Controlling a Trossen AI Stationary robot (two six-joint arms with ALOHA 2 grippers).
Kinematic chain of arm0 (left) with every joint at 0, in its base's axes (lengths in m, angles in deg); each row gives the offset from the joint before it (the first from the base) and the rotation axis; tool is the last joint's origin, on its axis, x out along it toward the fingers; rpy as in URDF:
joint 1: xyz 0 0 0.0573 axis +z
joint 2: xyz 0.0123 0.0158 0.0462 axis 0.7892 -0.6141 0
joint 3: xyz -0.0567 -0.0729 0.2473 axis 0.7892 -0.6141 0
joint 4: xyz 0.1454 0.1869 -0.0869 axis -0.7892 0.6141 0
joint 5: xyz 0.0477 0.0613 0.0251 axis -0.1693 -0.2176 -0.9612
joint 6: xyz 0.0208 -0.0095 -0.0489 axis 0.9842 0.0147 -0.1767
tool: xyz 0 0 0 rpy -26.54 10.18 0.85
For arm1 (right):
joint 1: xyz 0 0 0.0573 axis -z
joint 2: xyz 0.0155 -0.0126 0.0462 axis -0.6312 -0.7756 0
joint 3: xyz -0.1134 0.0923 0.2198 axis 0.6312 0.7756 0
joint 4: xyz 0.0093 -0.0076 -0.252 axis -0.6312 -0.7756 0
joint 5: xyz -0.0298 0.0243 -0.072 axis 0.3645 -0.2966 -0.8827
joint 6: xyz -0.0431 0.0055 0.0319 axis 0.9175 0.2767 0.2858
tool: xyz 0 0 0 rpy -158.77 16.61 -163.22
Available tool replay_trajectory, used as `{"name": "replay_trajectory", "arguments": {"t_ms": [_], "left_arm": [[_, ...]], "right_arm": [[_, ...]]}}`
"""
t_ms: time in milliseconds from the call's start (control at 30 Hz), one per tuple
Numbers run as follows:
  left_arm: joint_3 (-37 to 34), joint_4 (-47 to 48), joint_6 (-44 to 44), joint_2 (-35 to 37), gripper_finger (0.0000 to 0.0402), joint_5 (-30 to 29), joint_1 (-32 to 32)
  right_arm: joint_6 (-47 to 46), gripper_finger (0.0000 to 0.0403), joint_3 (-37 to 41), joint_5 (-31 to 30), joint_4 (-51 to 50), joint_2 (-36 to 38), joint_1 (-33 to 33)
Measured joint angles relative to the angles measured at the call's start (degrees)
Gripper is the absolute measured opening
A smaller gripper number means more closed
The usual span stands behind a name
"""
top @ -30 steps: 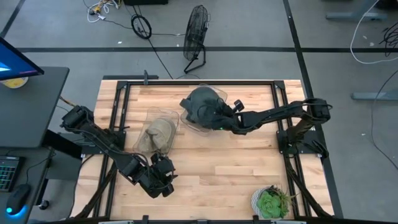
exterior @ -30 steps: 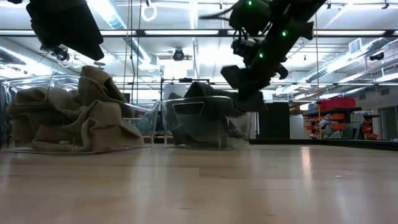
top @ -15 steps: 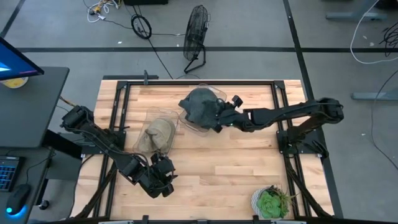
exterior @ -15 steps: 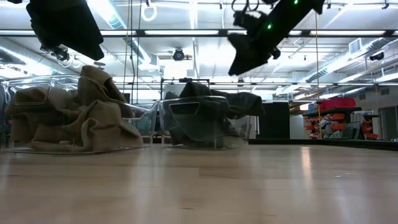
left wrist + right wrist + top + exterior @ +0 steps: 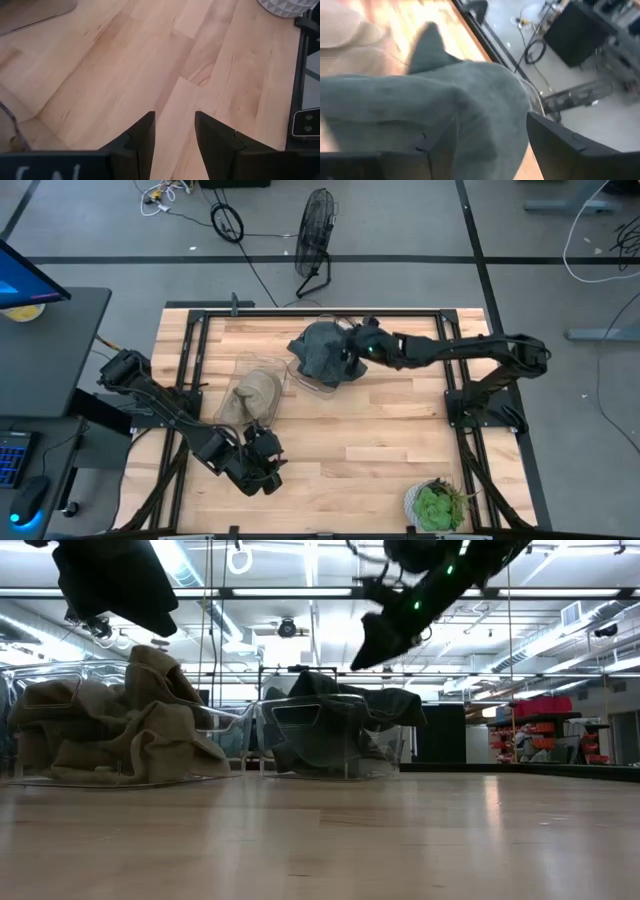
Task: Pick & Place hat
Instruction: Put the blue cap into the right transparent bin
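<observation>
A dark grey hat (image 5: 322,352) lies crumpled in a clear container (image 5: 320,745) at the table's far middle; part of it hangs over the container's right rim (image 5: 400,705). A tan hat (image 5: 255,395) lies in a second clear container to its left (image 5: 110,735). My right gripper (image 5: 358,346) is open and hovers above the grey hat's right side (image 5: 445,100), clear of it in the low view (image 5: 378,640). My left gripper (image 5: 263,470) is open and empty above bare wood (image 5: 172,135) near the table's front left.
A green plant in a white pot (image 5: 437,505) stands at the table's front right corner; its pot shows in the left wrist view (image 5: 287,6). Bare wood lies between the containers and the table's near edge. A fan (image 5: 315,230) stands on the floor beyond the far edge.
My right gripper has risen from the grey hat's right side and gone a little toward the table's far edge, so it now stands above the hat. The hat has stayed in its container, with its right part now draped over the rim.
</observation>
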State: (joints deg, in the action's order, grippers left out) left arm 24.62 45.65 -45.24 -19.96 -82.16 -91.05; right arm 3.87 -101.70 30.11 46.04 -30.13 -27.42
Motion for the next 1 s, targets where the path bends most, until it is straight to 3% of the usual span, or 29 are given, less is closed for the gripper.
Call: {"name": "replay_trajectory", "arguments": {"t_ms": [333, 433, 700, 767, 867, 1000], "left_arm": [[0.0, -0.12, 0.03, -0.02, 0.0142, -0.74, 0.38], [0.0, -0.12, 0.04, -0.02, 0.0142, -1.05, 0.88], [0.0, -0.01, 0.57, -0.02, 0.0142, -2.35, 1.4], [0.0, 0.01, 0.63, -0.02, 0.0142, -4.47, 1.4], [-0.01, 0.27, 2.5, 0.26, 0.0142, -6.07, 2.09], [-0.02, 0.74, 8.17, 3.13, 0.0142, -6.74, 4.41]], "right_arm": [[-0.58, 0.0206, 0.02, 12.42, -0.05, -5.85, 6.36], [-0.61, 0.0182, 0.0, 12.53, 0.21, -7.46, 6.39], [-7.51, 0.002, -0.3, 12.03, -0.02, -6.26, 6.18], [-10.38, 0.0017, -0.87, 10.97, -0.38, -5.1, 5.45], [-13.9, 0.0035, -2.45, 3.93, 0.01, -3.33, 3.53], [-20.34, 0.0031, -5.2, -3.72, -0.01, -2.85, 1.87]]}}
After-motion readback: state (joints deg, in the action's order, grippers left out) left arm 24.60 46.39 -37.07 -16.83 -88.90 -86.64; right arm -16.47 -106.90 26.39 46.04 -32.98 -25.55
